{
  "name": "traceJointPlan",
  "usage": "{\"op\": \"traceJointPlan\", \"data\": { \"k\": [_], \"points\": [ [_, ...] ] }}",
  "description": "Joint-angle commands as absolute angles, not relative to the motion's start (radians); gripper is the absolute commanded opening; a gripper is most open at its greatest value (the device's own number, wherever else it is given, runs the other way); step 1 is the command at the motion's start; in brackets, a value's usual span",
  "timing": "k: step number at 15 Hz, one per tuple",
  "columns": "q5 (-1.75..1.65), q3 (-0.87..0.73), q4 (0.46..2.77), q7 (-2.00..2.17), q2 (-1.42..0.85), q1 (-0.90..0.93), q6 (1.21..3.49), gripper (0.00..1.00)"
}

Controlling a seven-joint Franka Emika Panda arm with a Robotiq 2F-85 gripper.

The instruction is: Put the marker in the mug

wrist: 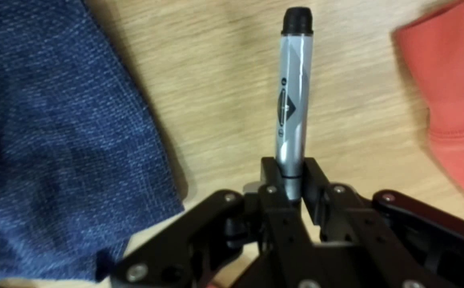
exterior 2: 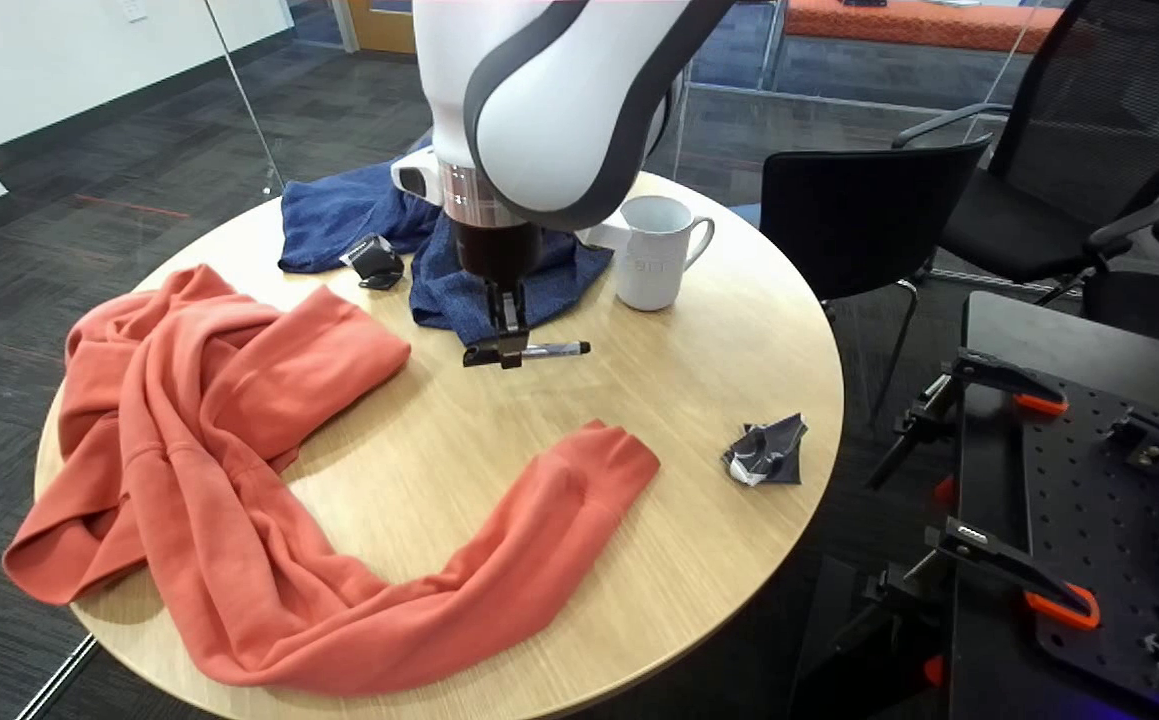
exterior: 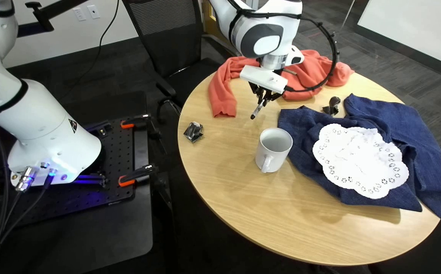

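The marker is a slim grey stick with black ends; it shows in both exterior views [exterior: 258, 109] [exterior 2: 557, 350] and in the wrist view [wrist: 294, 100]. My gripper [wrist: 290, 172] is shut on the marker near one end, and that end is partly hidden between the fingers. In an exterior view the gripper [exterior 2: 509, 350] holds the marker about level above the table. The white mug [exterior: 271, 154] stands upright on the table, apart from the marker, with its black tip pointing toward the mug's side. The mug also shows in an exterior view [exterior 2: 651, 260]; it is out of the wrist view.
A blue denim cloth [exterior: 304, 125] lies beside the mug, with a white lacy doily [exterior: 361, 163] on it. An orange sweater [exterior 2: 199, 450] lies behind the gripper. A crumpled dark wrapper [exterior: 193, 132] and a small dark clip-like object [exterior: 332, 106] lie on the round table [exterior: 228, 182].
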State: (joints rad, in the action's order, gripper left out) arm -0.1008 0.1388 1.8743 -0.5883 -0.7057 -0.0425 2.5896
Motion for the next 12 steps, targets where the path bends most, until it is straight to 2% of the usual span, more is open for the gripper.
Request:
{"op": "traceJointPlan", "data": {
  "k": [1, 12],
  "points": [
    [-0.100, 0.142, 1.960, -0.498, -0.568, -0.038, 2.612, 0.05],
    [-0.112, 0.068, 2.074, -0.204, -0.264, -0.005, 2.568, 0.05]
  ]
}}
